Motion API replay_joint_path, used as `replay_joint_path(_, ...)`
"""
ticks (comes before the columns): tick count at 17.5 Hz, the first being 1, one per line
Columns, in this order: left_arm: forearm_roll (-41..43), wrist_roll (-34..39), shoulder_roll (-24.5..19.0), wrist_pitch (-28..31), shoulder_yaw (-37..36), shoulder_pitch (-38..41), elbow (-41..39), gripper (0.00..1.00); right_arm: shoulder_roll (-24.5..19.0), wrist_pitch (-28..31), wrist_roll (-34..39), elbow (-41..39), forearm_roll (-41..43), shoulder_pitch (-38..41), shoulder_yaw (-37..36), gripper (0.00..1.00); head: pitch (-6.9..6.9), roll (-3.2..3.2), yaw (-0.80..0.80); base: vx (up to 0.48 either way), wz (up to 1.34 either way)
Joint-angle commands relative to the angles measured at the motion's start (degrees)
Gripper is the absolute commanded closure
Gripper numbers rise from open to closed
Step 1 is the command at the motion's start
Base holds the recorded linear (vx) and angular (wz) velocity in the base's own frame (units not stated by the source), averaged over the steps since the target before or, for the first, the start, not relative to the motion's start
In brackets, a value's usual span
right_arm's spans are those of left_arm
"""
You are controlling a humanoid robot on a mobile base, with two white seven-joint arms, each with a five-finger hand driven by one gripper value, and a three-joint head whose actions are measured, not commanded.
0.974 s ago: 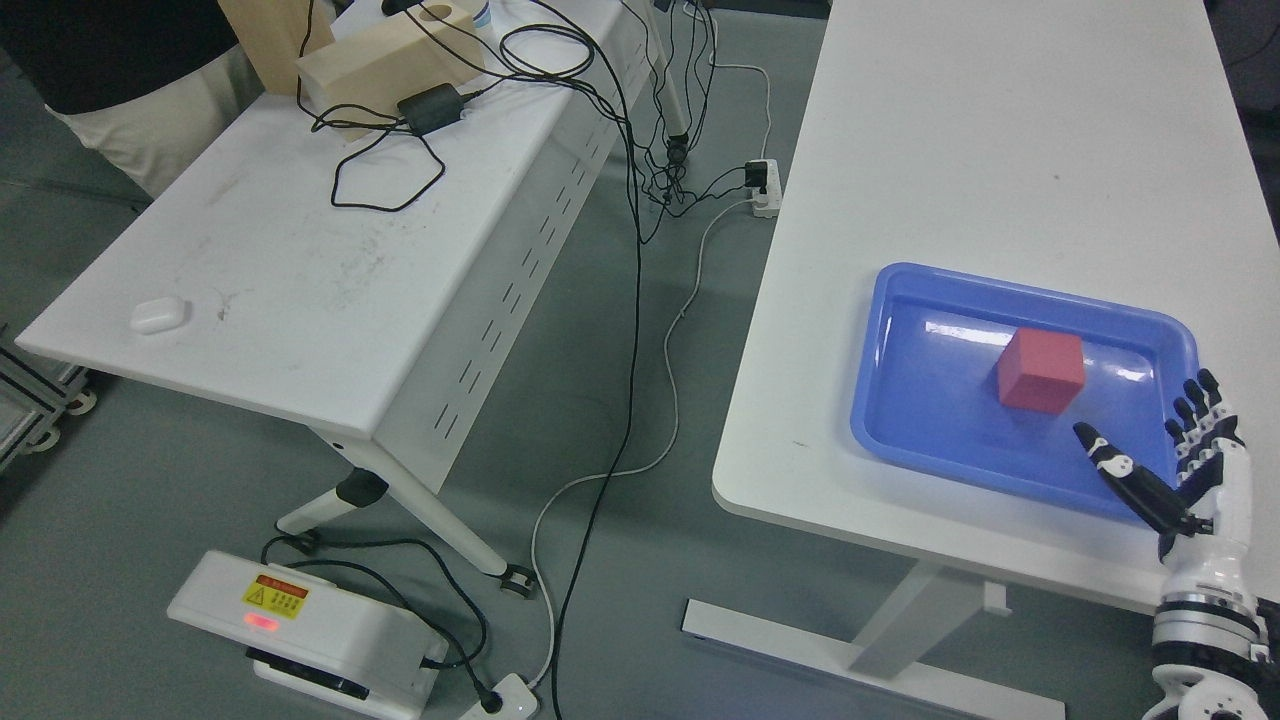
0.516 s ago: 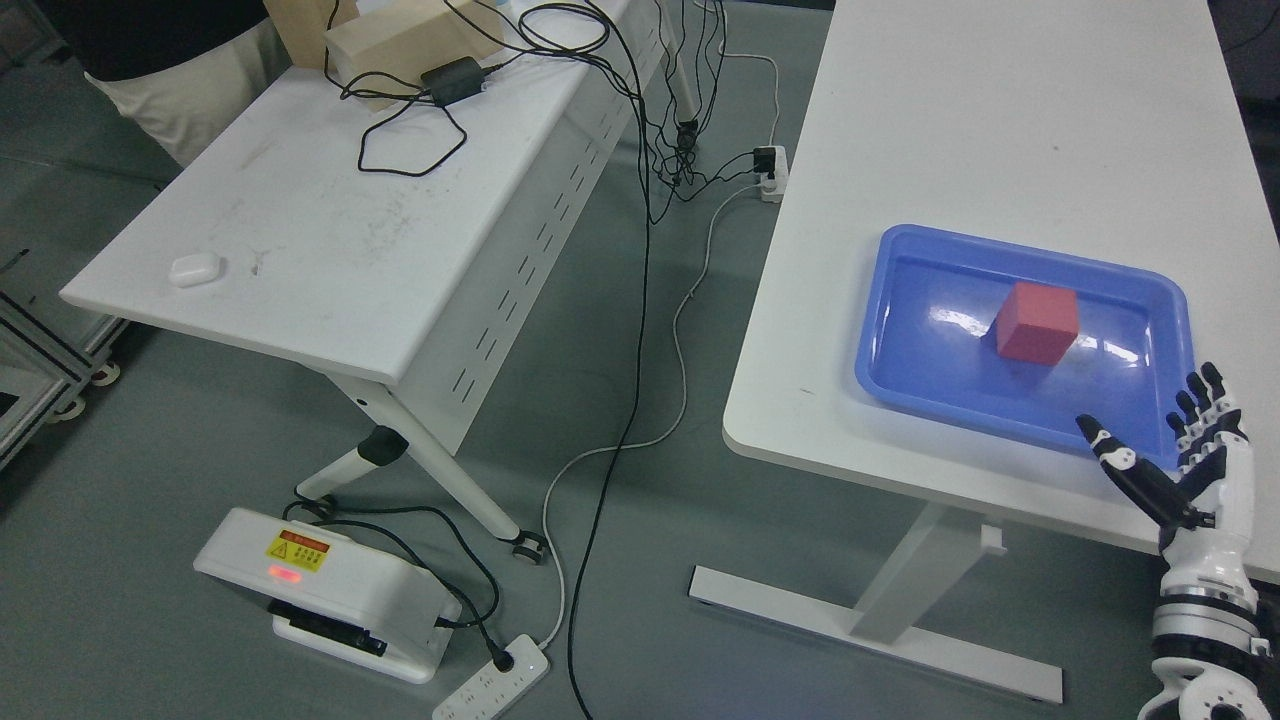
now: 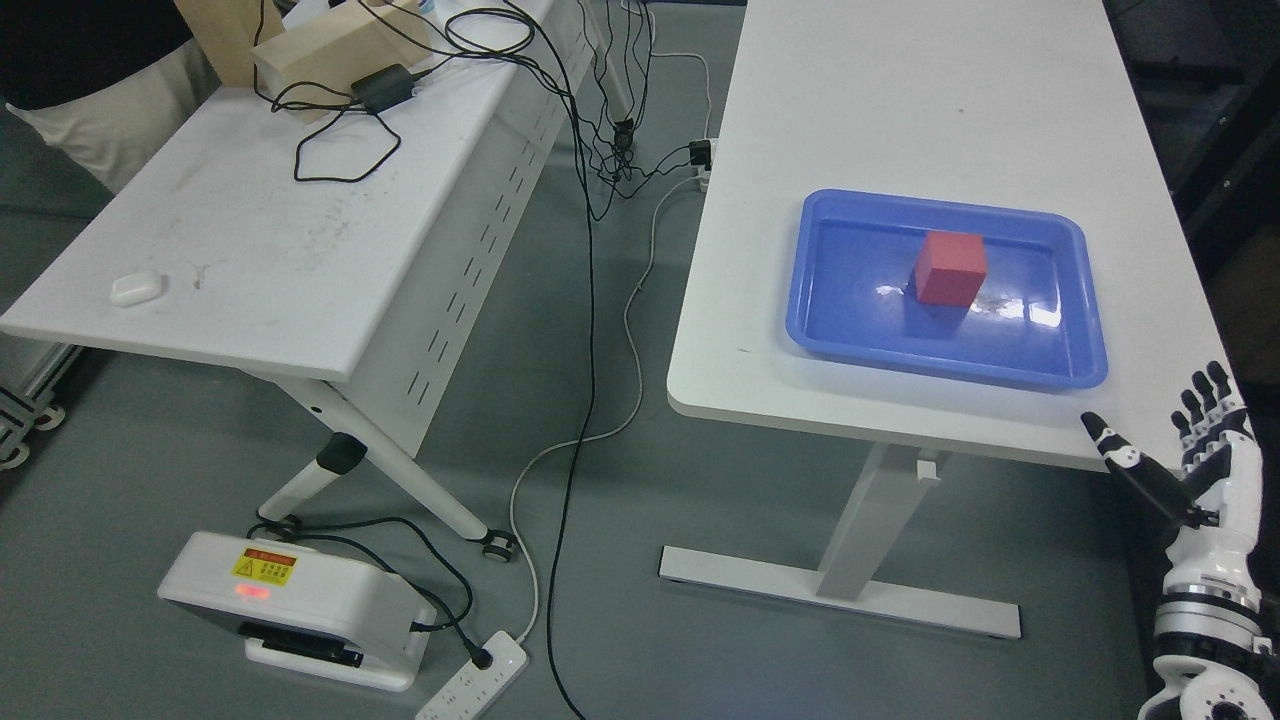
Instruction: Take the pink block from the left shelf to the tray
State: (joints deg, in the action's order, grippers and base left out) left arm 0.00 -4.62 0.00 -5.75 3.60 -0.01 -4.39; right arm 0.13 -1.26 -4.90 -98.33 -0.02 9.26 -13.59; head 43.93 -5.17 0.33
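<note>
Pink-red and rigid, the block (image 3: 950, 267) in the tray (image 3: 838, 345) was judged light, best gripped across opposite flat faces; the right robot hand (image 3: 1175, 455) was spread, empty.

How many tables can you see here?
2: a left table strewn with cables, and a right table holding the blue tray with the block. Others may be out of frame.

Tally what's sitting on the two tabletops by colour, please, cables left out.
Red-pink: 1, the block
Blue: 1, the tray that holds it
White: 1, the small case
Tan: 2, the wooden blocks
Black: 1, the power adapter
Total: 6
</note>
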Motion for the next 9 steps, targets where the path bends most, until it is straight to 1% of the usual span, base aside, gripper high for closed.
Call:
replay_joint_path(1,0.1,0.0,-1.0,0.0,0.0,0.5,0.0,0.0,0.9,0.0,0.4,0.2,1.2,0.0,-0.1,0.0,0.0,0.0,0.0,-0.121,-0.2)
replay_joint_path(9,0.1,0.0,-1.0,0.0,0.0,0.5,0.0,0.0,0.9,0.0,0.4,0.2,1.2,0.1,0.3,0.0,0.0,0.0,0.0,-0.162,-0.11)
